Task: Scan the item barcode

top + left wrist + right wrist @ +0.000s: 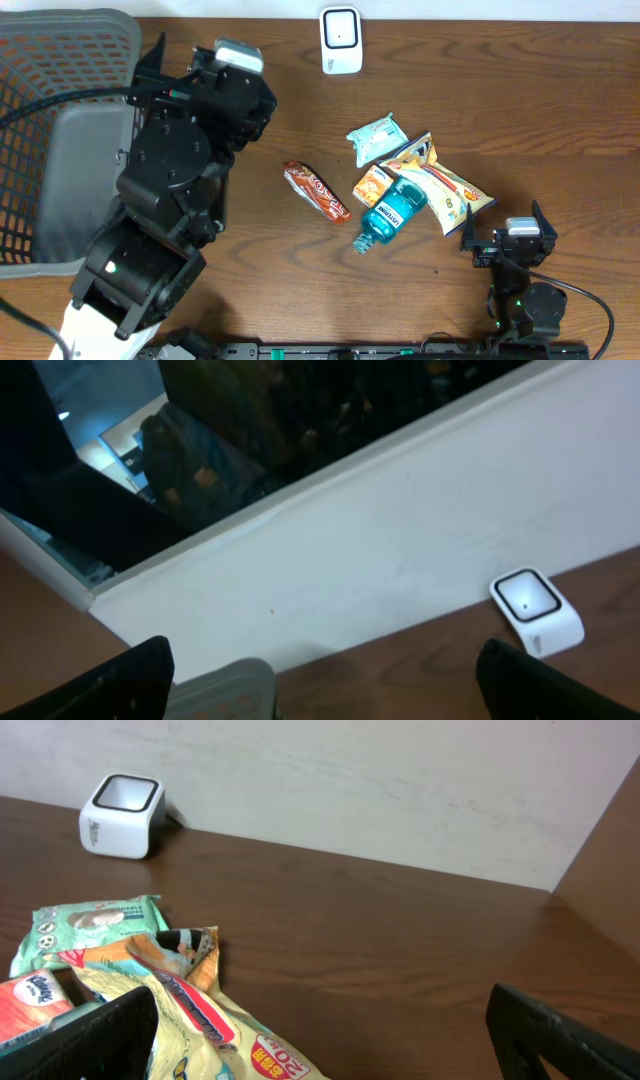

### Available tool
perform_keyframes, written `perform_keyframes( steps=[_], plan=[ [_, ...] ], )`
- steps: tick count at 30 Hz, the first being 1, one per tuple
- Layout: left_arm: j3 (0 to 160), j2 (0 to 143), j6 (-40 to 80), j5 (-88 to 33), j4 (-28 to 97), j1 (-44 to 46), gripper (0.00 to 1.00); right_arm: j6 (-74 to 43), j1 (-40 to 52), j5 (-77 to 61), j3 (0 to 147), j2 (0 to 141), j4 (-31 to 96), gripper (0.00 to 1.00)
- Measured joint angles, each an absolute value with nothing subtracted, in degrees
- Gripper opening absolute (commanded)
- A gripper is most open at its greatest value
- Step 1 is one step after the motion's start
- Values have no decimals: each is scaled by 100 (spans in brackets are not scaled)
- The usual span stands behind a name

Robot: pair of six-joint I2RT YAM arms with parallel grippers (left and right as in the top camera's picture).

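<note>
Roughly at the middle of the table [520,110], a little toward its right edge, the items to be scanned lie in a loose heap. A teal wipes packet [376,138] lies nearest the back edge. A yellow snack bag [440,185] slants just beside and in front of it. A small orange packet [372,186] touches the bag's left side, and a blue bottle [390,213] lies on its side against both (label up, neck toward the front edge). A brown candy bar [316,191] lies by itself, near the heap on its left.

Well apart from all of these, the white scanner [341,40] stands at the back edge, about midway along it.

Near the front edge toward the right corner sits the right gripper [505,228], just in front of the snack bag. Its fingers are spread wide with nothing between them.

Over the back-left part of the table is the left gripper [320,680], raised beside the mesh basket [60,60] at the back-left corner. Its fingers too are spread wide and grip nothing, and its camera faces the white wall [420,530] with the scanner to the right.
</note>
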State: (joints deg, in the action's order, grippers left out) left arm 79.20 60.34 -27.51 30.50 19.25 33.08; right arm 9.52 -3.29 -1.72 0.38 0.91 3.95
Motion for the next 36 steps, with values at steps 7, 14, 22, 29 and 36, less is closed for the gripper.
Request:
perform_keyframes(
  steps=[7, 14, 22, 29, 36],
  plan=[
    [7356, 5170, -2836, 2519, 1986, 3144, 96, 952, -329, -172, 38, 91, 395, 99],
    [6613, 3909, -2838, 1308, 1992, 1909, 97, 952, -329, -169, 38, 91, 392, 99],
    [5887, 2648, -1970, -447, 2047, 250, 97, 952, -329, -172, 38, 91, 395, 99],
    [5841, 2043, -1365, -1409, 2040, 191, 97, 952, -329, -172, 38, 91, 395, 99],
    [5841, 1297, -1221, -1645, 2045, 191, 97, 952, -329, -172, 38, 91, 395, 99]
  ],
)
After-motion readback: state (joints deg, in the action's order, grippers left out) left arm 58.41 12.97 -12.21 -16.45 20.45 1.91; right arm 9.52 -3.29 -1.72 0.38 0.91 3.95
